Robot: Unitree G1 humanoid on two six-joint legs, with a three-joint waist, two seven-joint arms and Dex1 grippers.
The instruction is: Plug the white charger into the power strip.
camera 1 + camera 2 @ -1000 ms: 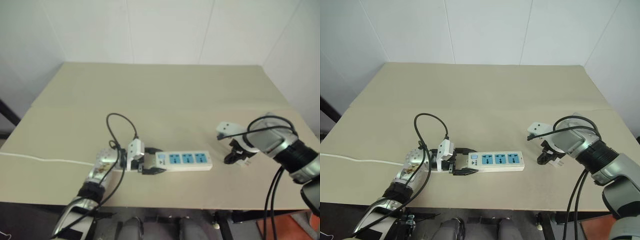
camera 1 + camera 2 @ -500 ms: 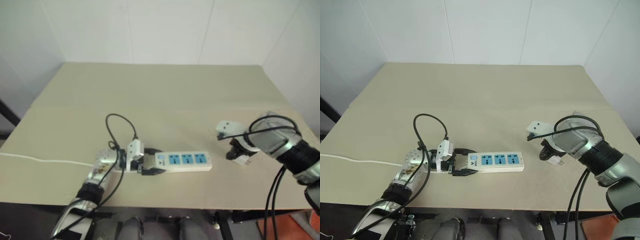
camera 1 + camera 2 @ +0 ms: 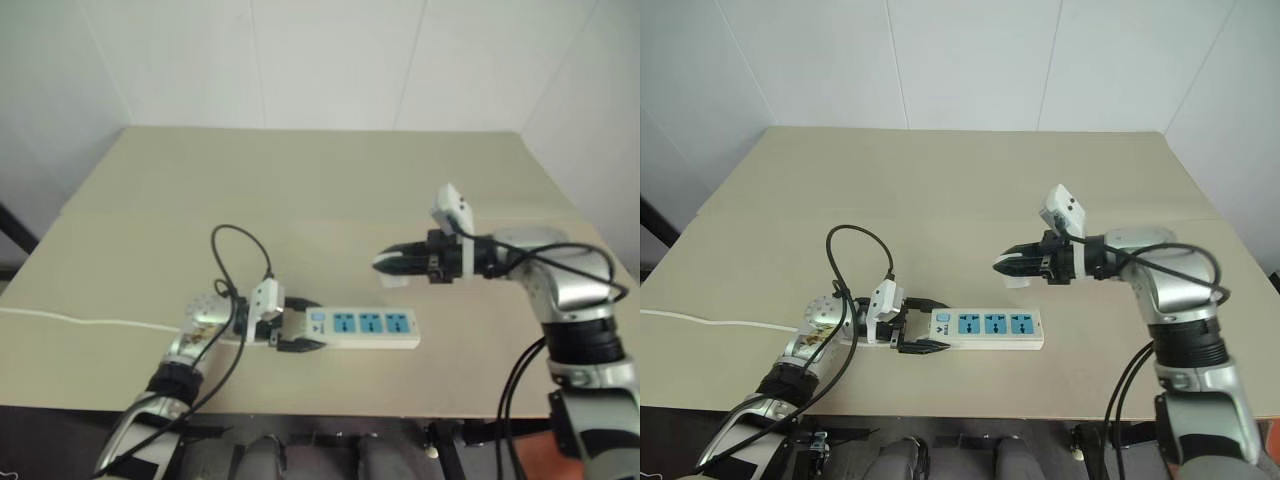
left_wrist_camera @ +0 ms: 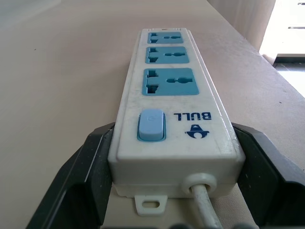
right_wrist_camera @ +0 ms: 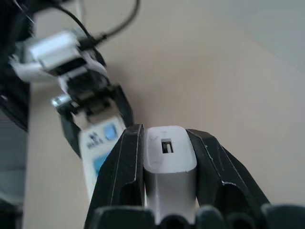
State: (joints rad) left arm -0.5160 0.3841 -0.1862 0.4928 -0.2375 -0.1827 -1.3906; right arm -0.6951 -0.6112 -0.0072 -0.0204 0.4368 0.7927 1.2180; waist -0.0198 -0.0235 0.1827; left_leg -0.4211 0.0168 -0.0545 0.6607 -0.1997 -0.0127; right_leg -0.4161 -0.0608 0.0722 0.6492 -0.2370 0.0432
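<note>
your right gripper (image 5: 167,157) is clamped on the white charger (image 5: 167,149), up above the table (image 3: 960,190). left gripper (image 4: 167,157) fingers straddle the power strip (image 4: 174,105) switch end, strip flat on table.

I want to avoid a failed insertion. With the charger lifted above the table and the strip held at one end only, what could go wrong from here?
1. The right gripper pinches the white charger by its sides only, so it could tilt or slip when pressed down.
2. The left gripper holds the power strip at its switch end only; a push on a far socket might swing the free end.
3. The prongs cannot be seen, so alignment is uncertain.
</note>
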